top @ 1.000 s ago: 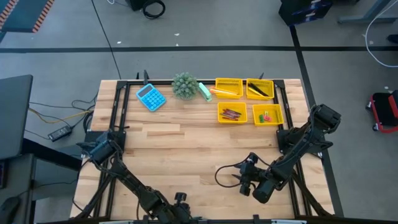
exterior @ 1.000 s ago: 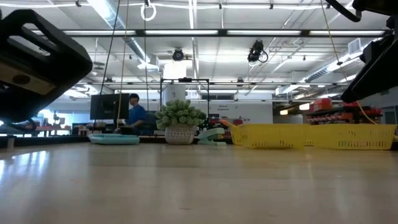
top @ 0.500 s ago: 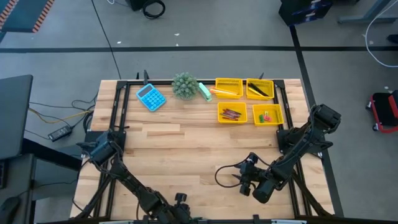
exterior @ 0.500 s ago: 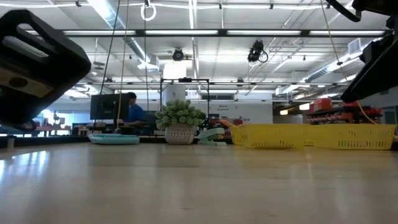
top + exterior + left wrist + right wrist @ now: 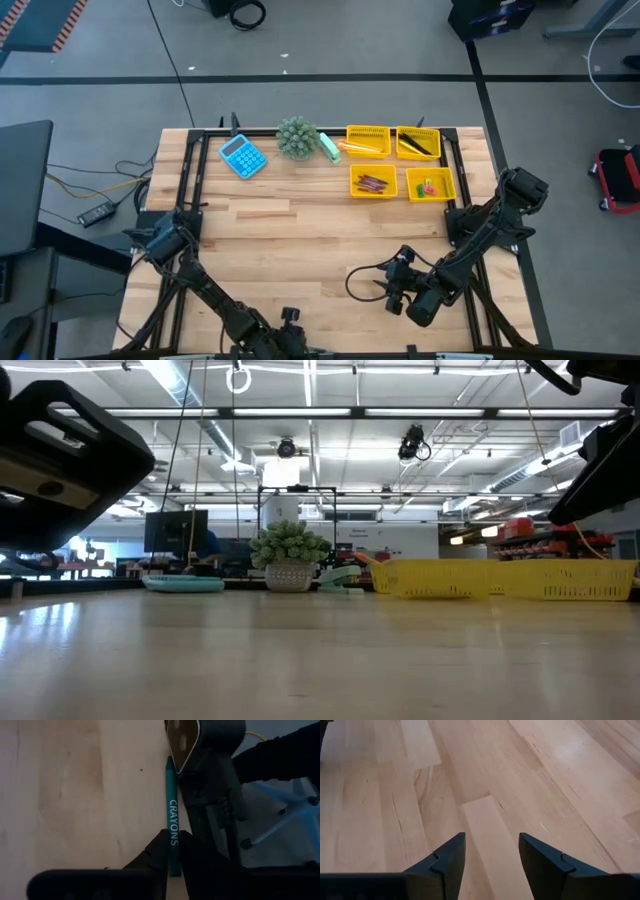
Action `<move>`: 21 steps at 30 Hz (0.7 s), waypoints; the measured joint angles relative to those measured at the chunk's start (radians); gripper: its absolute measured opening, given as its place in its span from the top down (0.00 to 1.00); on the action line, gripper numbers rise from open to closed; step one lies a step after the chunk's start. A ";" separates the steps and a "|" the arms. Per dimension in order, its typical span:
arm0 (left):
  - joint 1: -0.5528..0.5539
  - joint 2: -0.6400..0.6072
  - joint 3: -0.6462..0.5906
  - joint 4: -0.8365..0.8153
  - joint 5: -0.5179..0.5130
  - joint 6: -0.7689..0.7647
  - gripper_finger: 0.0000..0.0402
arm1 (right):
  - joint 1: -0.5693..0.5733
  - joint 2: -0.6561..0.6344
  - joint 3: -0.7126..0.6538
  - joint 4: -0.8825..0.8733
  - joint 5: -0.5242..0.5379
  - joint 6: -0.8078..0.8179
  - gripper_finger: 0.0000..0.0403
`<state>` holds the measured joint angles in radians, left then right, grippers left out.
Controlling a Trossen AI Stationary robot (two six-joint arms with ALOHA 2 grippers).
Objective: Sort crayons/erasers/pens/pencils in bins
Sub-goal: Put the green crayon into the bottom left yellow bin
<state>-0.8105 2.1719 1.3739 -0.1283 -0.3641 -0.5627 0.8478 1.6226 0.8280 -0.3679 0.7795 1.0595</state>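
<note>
While pinched low on its shaft between the closed-in fingers of the left gripper, as seems the case, lift the teal paper-wrapped crayon straight up from the near edge of the pale wooden table — clear of the dark metal frame piece just beside it. Then carry far across to the bright yellow plastic bin of reddish crayons; keep level, release low. Leave the right gripper parked near the front right: partly open, empty, above bare wood. Printed in white along the wrapper — "CRAYONS".
</note>
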 joint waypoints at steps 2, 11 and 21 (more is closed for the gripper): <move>0.002 -0.003 0.000 -0.010 -0.010 0.033 0.90 | 0.000 0.000 0.000 0.000 0.000 -0.003 0.53; 0.068 -0.038 -0.004 -0.168 -0.112 0.059 0.90 | 0.000 0.000 0.000 0.000 -0.004 -0.009 0.53; 0.235 -0.039 -0.005 -0.192 -0.152 0.171 0.92 | 0.000 0.000 0.000 -0.004 -0.099 -0.034 0.53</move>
<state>-0.5755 2.1334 1.3689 -0.3204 -0.5166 -0.3920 0.8474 1.6226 0.8280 -0.3721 0.6804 1.0260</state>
